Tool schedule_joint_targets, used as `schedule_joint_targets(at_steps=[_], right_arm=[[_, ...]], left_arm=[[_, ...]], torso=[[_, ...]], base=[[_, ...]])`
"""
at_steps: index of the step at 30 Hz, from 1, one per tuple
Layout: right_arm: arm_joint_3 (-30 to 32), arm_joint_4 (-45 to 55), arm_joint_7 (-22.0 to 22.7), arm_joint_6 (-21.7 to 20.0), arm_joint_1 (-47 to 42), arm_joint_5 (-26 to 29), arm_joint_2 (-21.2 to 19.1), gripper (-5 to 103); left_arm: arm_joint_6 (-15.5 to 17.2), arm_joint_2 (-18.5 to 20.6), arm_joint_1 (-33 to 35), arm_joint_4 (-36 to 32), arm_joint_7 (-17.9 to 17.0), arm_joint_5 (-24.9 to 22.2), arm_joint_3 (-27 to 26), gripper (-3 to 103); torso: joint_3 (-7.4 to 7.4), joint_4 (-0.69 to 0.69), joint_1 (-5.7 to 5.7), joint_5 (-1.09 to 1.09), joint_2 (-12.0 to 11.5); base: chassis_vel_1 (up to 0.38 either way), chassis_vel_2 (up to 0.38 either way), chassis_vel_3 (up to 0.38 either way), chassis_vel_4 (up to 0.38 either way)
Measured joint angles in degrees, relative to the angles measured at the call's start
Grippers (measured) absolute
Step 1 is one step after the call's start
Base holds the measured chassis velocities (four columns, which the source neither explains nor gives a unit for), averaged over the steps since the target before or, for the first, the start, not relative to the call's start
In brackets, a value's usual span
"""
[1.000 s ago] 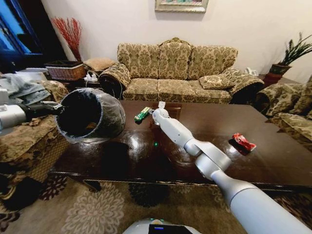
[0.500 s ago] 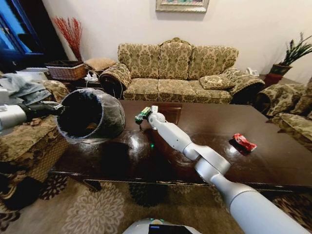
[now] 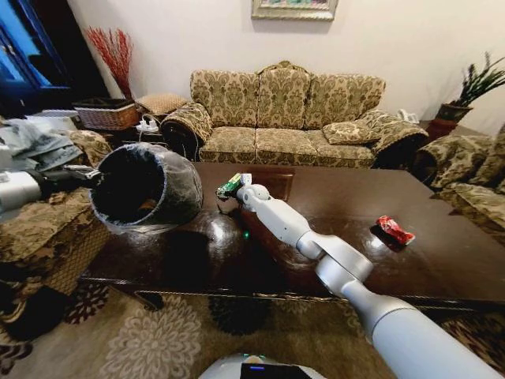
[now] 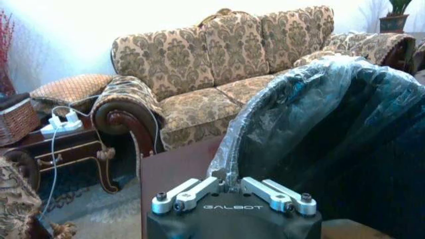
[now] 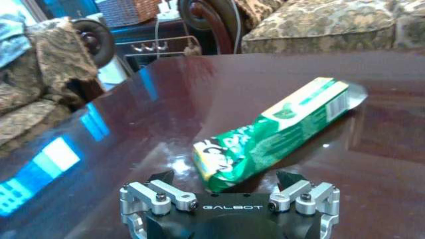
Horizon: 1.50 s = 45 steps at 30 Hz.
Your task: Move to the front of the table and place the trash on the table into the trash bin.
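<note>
Right wrist view shows the green packet [image 5: 275, 134] lying flat on the table [image 5: 166, 89], its near end between the right gripper's [image 5: 229, 186] spread fingers, long axis running away.

A glossy dark tabletop [image 3: 410, 272] is seen before a patterned sofa [image 3: 284, 118]. The trash bin [image 3: 146, 188], tilted with its mouth forward, is held at the tabletop's left edge by the left gripper [image 3: 93, 178]. The right gripper [image 3: 235, 189] is placed at the green packet [image 3: 230, 185] near the far edge. A red wrapper [image 3: 394, 230] is seen toward the right edge.
</note>
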Motion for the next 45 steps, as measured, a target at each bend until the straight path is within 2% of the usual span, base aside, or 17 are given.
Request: schedule_joint_targets(at_steps=[6,8,9,12,14,18,20,22,23,27,29,32,33,34,41,45], right_arm=[[0.1,-1.3,-0.3,0.4,0.0,-1.3,0.0,101],[0.1,-2.0,-0.4,0.9,0.2,-1.6,0.0,94],[0.1,-2.0,-0.4,0.9,0.2,-1.6,0.0,94],[0.4,-3.0,-0.7,0.9,0.6,-1.9,0.0,78],[0.5,-3.1,-0.8,0.9,0.7,-1.9,0.0,78],[0.4,-3.1,-0.9,0.8,0.8,-2.1,0.0,56],[0.3,-3.0,-0.9,0.8,0.8,-2.1,0.0,56],[0.0,-2.9,-0.6,0.8,0.8,-2.1,0.0,45],[0.0,-2.9,-0.6,0.8,0.8,-2.1,0.0,45],[-0.4,-2.9,-0.3,0.9,0.9,-2.4,0.0,24],[-0.4,-2.9,-0.1,0.9,0.9,-2.5,0.0,24],[-0.4,-2.9,0.2,1.1,1.1,-2.8,0.0,8],[-0.4,-2.9,0.2,1.1,1.1,-2.8,0.0,8],[-0.4,-2.8,0.4,1.1,1.1,-2.9,0.0,3],[-3.8,4.2,3.4,1.4,-0.3,-2.6,0.0,0],[-7.3,12.5,6.8,1.8,-1.5,-1.7,0.0,0]], left_arm=[[0.0,0.1,-0.1,0.2,0.0,0.0,0.2,0],[0.0,0.2,-0.1,0.4,0.0,0.0,0.2,0],[0.0,0.2,-0.1,0.4,0.0,0.0,0.2,0],[0.0,0.3,-0.1,0.5,0.0,0.0,0.2,0],[0.0,0.3,-0.1,0.5,0.1,0.0,0.2,0],[-0.1,0.4,-0.1,0.5,0.1,0.0,0.2,0],[-0.1,0.4,-0.1,0.6,0.1,0.0,0.2,0],[-0.1,0.4,-0.2,0.6,0.1,0.0,0.2,0],[-0.1,0.4,-0.2,0.6,0.1,0.0,0.2,0],[-0.3,0.3,-0.1,0.9,0.3,-0.1,0.2,0],[-0.3,0.3,-0.1,1.0,0.3,-0.1,0.2,0],[-0.3,0.3,-0.1,1.1,0.6,-0.1,0.1,0],[-0.3,0.3,-0.1,1.1,0.6,-0.1,0.1,0],[-0.3,0.3,-0.1,1.2,0.6,-0.1,0.1,0],[-0.7,0.3,-0.1,1.4,0.8,-0.1,0.0,0],[-0.9,0.2,-0.2,1.6,1.0,-0.1,0.0,0]], torso=[[0.0,-0.03,0.0,0.0,0.0],[0.0,-0.01,0.0,0.0,0.0],[0.0,-0.01,0.0,0.0,0.0],[0.0,-0.01,0.0,0.0,0.0],[0.0,-0.03,0.0,0.0,0.0],[0.01,-0.02,0.0,0.0,0.0],[0.01,-0.01,0.0,0.0,0.0],[0.01,-0.01,0.0,0.0,0.0],[0.01,-0.01,0.0,0.0,0.0],[0.01,-0.01,0.0,0.0,0.0],[0.01,-0.01,0.0,0.0,0.0],[0.01,-0.01,0.0,0.0,0.0],[0.01,-0.01,0.0,0.0,0.0],[0.01,-0.01,0.0,0.0,0.0],[0.01,-0.02,0.0,0.0,0.0],[0.0,0.01,0.0,0.0,0.0]], base=[[0.0,0.0,0.0,0.0],[0.0,0.0,0.0,0.0],[0.0,0.0,0.0,0.0],[0.0,0.0,0.0,0.0],[0.0,0.0,0.0,0.0],[0.0,0.0,0.0,0.0],[0.0,0.0,0.0,0.0],[0.0,0.0,0.0,0.0],[0.0,0.0,0.0,0.0],[0.0,0.0,0.0,0.0],[0.0,0.0,0.0,0.0],[0.0,0.0,0.0,0.0],[0.0,0.0,0.0,0.0],[0.0,0.0,0.0,0.0],[0.0,0.0,0.0,0.0],[0.0,0.0,0.0,0.0]])
